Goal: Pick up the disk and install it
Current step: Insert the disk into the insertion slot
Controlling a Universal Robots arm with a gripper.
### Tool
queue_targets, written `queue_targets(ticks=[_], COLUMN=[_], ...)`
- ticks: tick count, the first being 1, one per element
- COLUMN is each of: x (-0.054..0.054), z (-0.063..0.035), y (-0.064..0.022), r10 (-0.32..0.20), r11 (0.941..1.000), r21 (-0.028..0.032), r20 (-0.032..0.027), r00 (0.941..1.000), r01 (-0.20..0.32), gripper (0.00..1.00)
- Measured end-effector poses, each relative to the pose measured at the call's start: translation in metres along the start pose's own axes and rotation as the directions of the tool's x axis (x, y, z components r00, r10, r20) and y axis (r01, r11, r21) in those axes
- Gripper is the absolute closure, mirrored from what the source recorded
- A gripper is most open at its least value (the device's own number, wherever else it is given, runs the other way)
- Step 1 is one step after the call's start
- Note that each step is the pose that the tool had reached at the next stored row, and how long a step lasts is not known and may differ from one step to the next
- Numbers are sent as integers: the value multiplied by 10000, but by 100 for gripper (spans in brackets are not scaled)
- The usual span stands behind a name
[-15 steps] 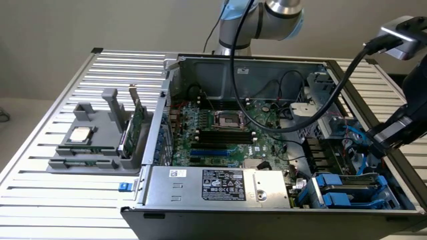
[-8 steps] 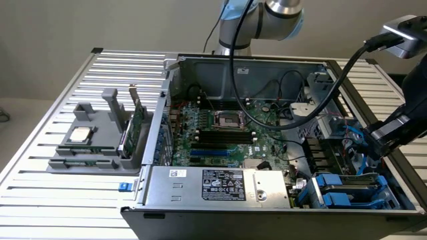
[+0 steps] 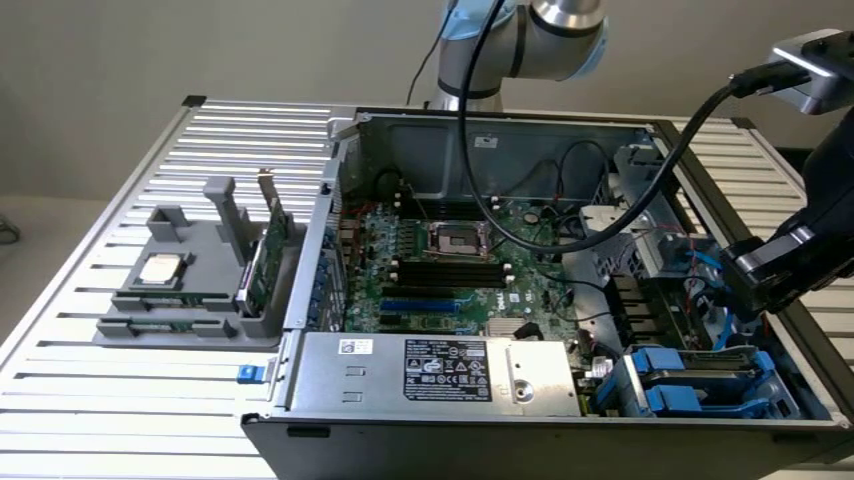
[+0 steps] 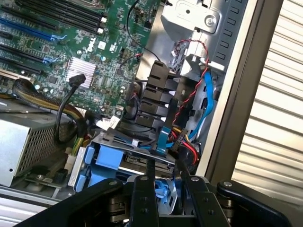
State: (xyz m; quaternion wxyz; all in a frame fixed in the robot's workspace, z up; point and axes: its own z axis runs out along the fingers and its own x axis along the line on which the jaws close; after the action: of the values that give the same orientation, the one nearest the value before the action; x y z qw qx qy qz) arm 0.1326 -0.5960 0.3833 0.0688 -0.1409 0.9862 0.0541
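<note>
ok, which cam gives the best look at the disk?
Wrist view. The disk sits just beyond the tool, its blue carrier and metal edge seen up close. The exterior view shows it at the case's near corner on that view's right, mostly blue rails.

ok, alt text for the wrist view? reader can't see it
The gripper is up clear of the disk, which sits in its blue carrier in the drive bay of an open computer case. Around the bay are the green motherboard, a perforated metal power supply and a tangle of blue and red cables.
</note>
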Motion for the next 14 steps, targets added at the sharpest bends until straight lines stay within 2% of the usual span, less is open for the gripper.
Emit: queue_targets(ticks=[7,14], x=[2,4], z=[0,1], y=[1,1], r10=[740,1493], r11=[9972,9888], r21=[48,63], r20=[65,155], r00=[9972,9887], r01=[-740,-1494], gripper=[69,69])
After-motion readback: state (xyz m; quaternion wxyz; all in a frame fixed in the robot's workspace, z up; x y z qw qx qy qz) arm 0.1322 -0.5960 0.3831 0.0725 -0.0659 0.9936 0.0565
